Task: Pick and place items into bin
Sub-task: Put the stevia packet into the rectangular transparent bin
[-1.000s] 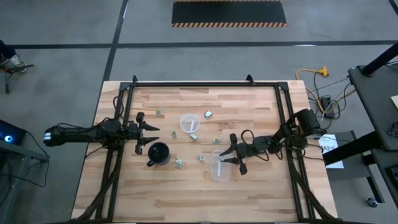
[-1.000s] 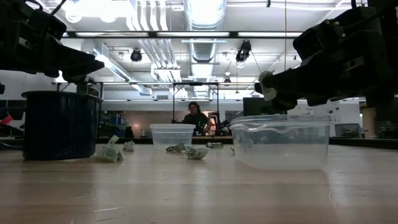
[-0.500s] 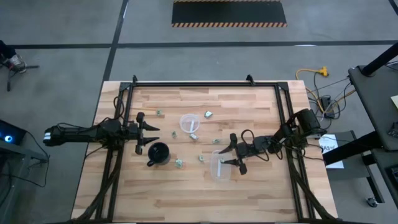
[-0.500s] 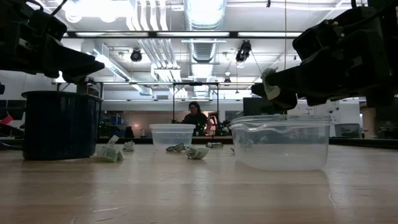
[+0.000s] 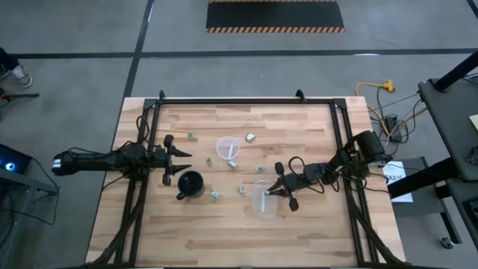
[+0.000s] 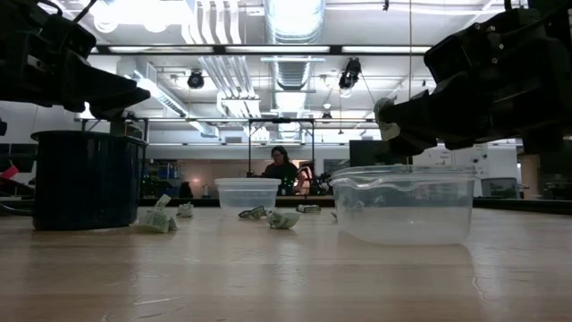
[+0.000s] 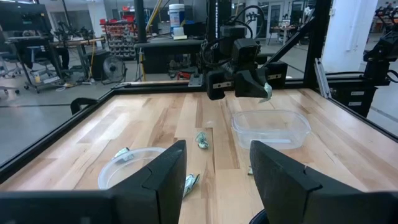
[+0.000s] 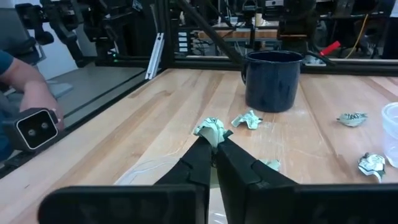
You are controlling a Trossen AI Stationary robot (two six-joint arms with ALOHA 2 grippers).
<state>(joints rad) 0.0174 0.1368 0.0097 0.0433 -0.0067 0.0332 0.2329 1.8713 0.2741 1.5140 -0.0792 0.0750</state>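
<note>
Over the pale wooden tabletop point(image 5: 224, 224), just right of its middle, the right gripper point(image 8: 213, 149) is pinching a crumpled pale green piece point(image 8: 210, 129) above the clear plastic bin point(image 5: 263, 200), while the left gripper point(image 5: 173, 160) is idling part-open by the black mug point(image 5: 190, 183); a light scrap may be clinging to a finger or drifting past the rim.

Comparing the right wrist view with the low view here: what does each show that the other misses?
Both views show the right gripper with a small green piece at its fingertips, but only the right wrist view shows a person's arm at the table's side. Only the low view shows the full width of the clear tub beneath that gripper and of a second clear tub farther back, and a person far off in the room. Both show the dark mug and loose green pieces lying on the wooden table.
</note>
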